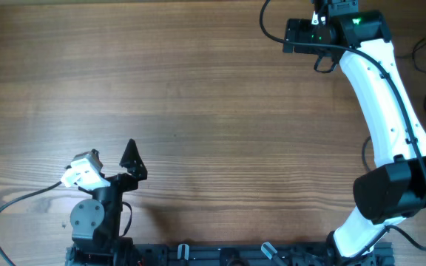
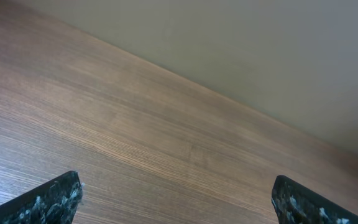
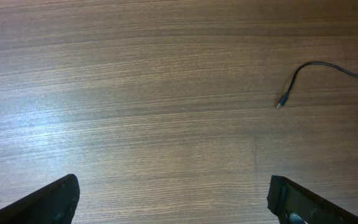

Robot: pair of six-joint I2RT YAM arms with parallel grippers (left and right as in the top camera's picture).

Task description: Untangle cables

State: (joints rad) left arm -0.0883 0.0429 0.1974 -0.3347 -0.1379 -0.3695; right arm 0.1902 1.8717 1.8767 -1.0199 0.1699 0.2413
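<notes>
Thin black cables [image 1: 424, 53] lie at the far right edge of the table in the overhead view, partly cut off by the frame. One strand with a small plug end [image 3: 283, 99] shows in the right wrist view, curving away to the right. My right gripper [image 3: 173, 202] is open and empty above bare wood, left of that plug. In the overhead view it sits at the top edge [image 1: 320, 11]. My left gripper [image 2: 176, 208] is open and empty over bare wood, far from the cables, at the lower left in the overhead view [image 1: 133, 161].
The wooden table [image 1: 198, 89] fills the views. Its far edge meets a plain wall [image 2: 260, 43] in the left wrist view. The white right arm [image 1: 379, 96] reaches up along the right side. A thick black arm cable [image 1: 13, 207] loops at the lower left.
</notes>
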